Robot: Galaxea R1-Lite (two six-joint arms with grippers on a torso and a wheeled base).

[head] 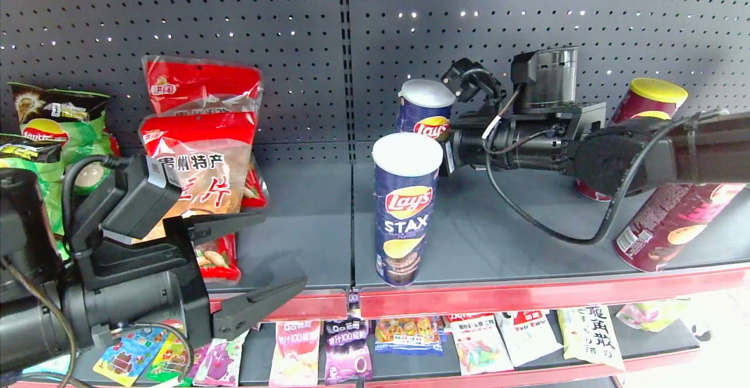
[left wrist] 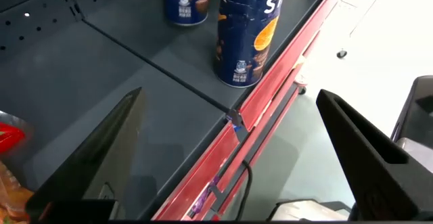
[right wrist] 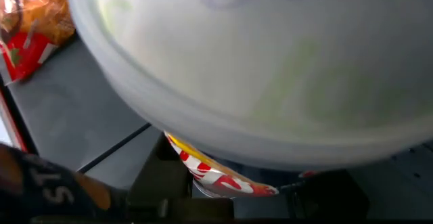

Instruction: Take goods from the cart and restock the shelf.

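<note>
Far left of the front blue can [head: 405, 212], green chip bags [head: 53, 136] and red snack bags [head: 202, 142] stand on the shelf [head: 304, 230]. Closer on that same side, in front of the shelf's edge, the left gripper [head: 281, 253] hangs with its jaws wide apart, holding nothing. The front blue can stands upright at the shelf's front edge. Just behind it the rear blue can [head: 423, 112] leans slightly, with the right gripper [head: 445, 133] jaws clamped on it. Right of the front blue can, one maroon can [head: 650, 98] stands upright at the back and a second maroon can [head: 674, 224] sits tilted near the edge.
</note>
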